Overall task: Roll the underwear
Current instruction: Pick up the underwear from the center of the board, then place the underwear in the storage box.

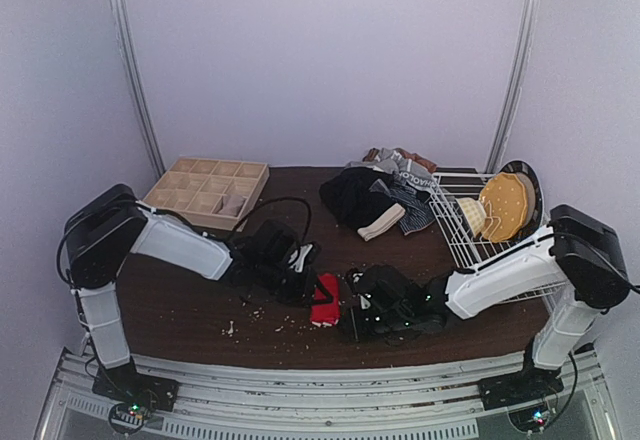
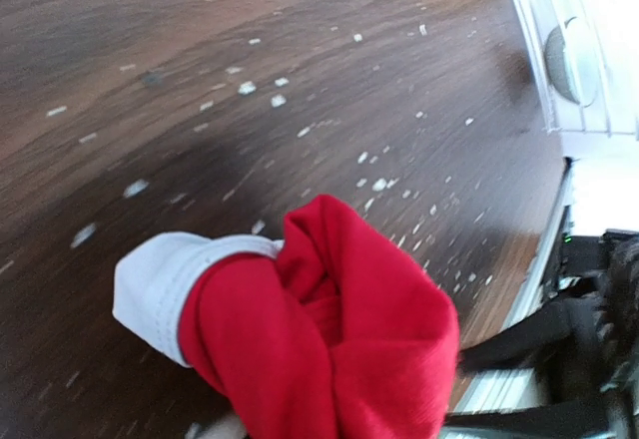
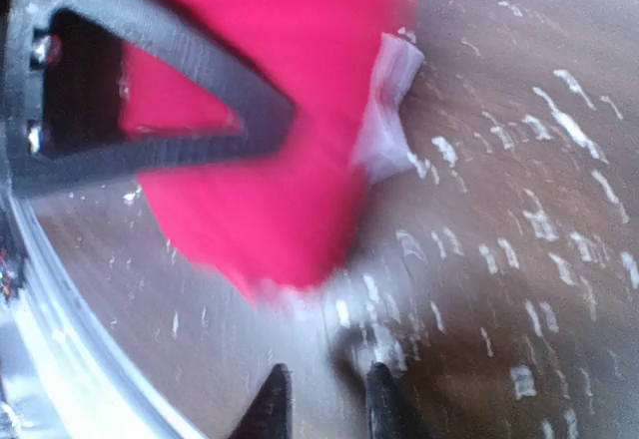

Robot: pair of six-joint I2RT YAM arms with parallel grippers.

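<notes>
Dark wood table [image 1: 200, 310], dusted with pale crumbs, and the red underwear [image 1: 324, 298] is held bunched at lower centre of the overhead view, between both grippers. I see the right gripper [image 3: 324, 404] with fingers narrowly parted on nothing. The left gripper [image 1: 298, 272] holds the underwear above the table. That loose wad, with its waistband [image 2: 165, 284] poking out, looks ready to unroll if it is nudged or dragged.

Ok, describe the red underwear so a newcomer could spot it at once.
Above the dark wooden table, near the middle of its front edge, the left gripper holds the red underwear, bunched. It alone is bright red with a pale waistband; the other clothes are piled farther back.
</notes>
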